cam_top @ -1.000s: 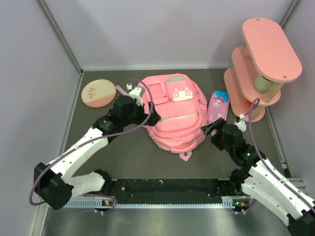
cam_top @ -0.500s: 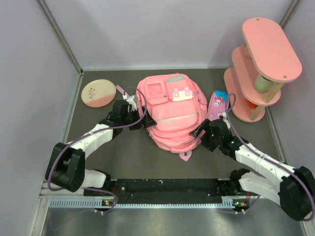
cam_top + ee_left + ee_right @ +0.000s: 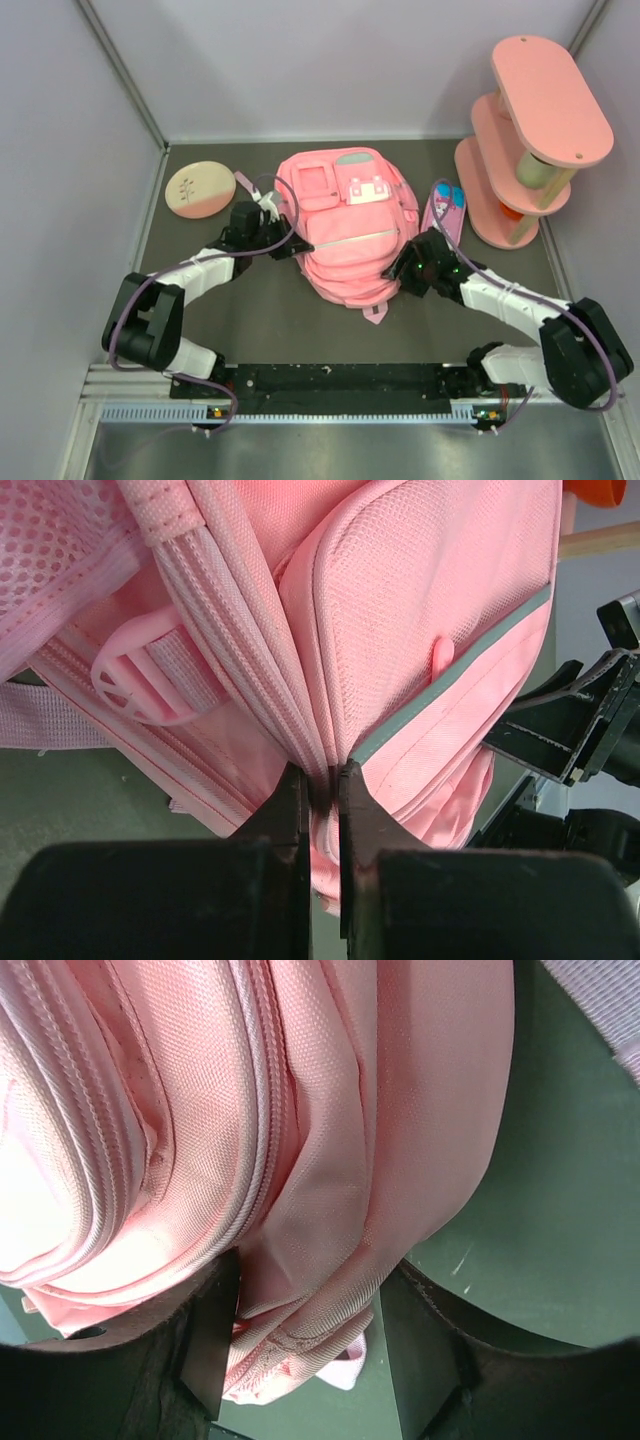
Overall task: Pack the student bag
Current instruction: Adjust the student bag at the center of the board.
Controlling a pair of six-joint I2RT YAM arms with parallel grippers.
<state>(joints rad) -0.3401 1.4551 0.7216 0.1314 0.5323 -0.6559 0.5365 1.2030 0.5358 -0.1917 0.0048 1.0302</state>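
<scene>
1. The student bag (image 3: 345, 225) lies flat on the dark table (image 3: 270, 320), at the middle, with its front pockets facing up.
2. The left gripper (image 3: 295, 248) is at the bag's left edge. In the left wrist view its jaws are almost closed, and the left gripper (image 3: 322, 780) pinches a thin fold of pink fabric beside the zipper seam.
3. The right gripper (image 3: 408, 268) is at the bag's lower right edge. In the right wrist view its jaws stand at a medium width, and the right gripper (image 3: 305, 1275) has a bulge of bag fabric between its fingers (image 3: 215, 1330). I cannot tell whether they press it.
4. A small pencil case (image 3: 446, 205) lies just right of the bag.
5. A pink tiered shelf (image 3: 530, 140) stands at the far right.
6. A round disc (image 3: 200, 190) lies at the far left.
</scene>
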